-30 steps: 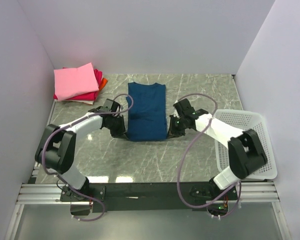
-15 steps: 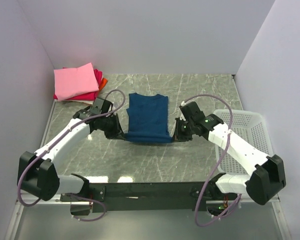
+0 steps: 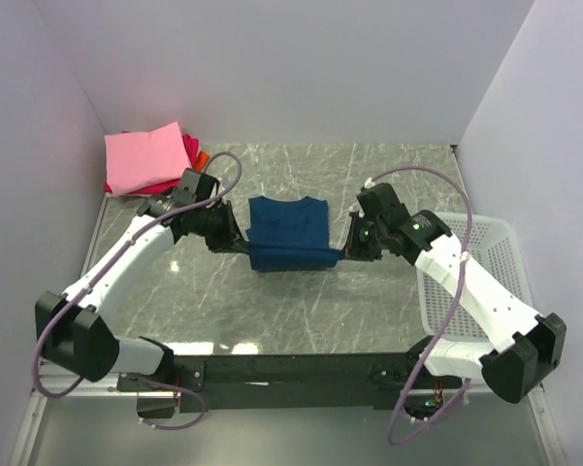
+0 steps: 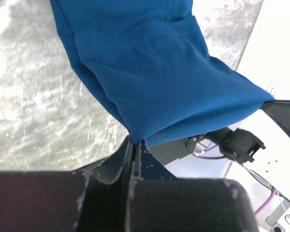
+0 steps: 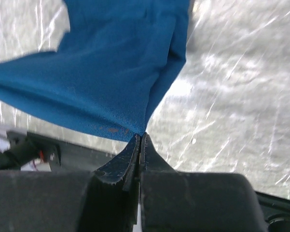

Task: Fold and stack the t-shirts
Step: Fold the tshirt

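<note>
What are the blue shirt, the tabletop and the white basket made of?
Blue shirt: soft knit cloth, likely cotton jersey; matte, fine weave, sags and creases.
Tabletop: looks like grey marble, glossy with white veins, possibly a printed laminate.
Basket: white plastic, apparently; rigid mesh of holes.

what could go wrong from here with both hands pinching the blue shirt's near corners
The left hand and right hand each pinch only a corner tip of the blue shirt, so one corner could slip out and the fold would land crooked. The cloth hangs fairly taut between them and may bunch when laid down.
</note>
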Available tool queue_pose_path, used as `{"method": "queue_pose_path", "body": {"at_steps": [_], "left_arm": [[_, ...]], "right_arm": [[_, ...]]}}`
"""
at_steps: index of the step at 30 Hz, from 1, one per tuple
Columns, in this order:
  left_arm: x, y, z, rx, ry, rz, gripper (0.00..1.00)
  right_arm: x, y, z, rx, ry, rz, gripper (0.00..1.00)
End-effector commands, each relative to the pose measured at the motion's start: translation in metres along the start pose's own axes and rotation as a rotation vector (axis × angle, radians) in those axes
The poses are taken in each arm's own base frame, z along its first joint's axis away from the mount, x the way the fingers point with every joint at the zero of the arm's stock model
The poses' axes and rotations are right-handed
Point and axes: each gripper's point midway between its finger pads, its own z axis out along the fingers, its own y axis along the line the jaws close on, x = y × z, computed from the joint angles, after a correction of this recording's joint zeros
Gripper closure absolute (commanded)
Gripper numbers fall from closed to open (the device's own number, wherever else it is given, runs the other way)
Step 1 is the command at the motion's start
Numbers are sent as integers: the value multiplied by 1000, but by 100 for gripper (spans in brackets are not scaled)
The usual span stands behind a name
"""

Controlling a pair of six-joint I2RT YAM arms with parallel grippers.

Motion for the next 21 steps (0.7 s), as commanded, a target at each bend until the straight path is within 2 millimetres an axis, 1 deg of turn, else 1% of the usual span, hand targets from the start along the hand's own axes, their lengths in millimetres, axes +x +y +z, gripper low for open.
{"method": "queue_pose_path", "body": {"at_steps": [1,2,3,5,7,9,10,14,18,21], "left_arm": [[-26,1,5,-39,-58,20,100],[-31,1,12,-41,-58,19,100],[-35,0,15,-39,-63,20,100],[-44,-4,19,-31,-75,11,100],[-54,-9,28,-20,-80,6,100],[-63,-11,35,-21,-87,4,100],[-67,-12,36,-20,-92,2,100],[-84,-13,42,-19,-105,-5,99],[-101,-17,48,-13,-113,-7,100],[-115,-15,52,-16,-120,-16,100]], "right_arm": [[-30,-22,-1,125,-74,7,100],[-36,-22,3,130,-77,4,100],[-45,-23,6,130,-92,14,100],[-55,-24,12,136,-95,14,100],[-67,-27,17,142,-109,22,100],[-78,-25,21,145,-117,14,100],[-84,-26,22,151,-124,17,100],[-109,-21,27,149,-153,6,100],[-129,-19,34,155,-169,0,100],[-143,-17,40,160,-179,-7,100]]}}
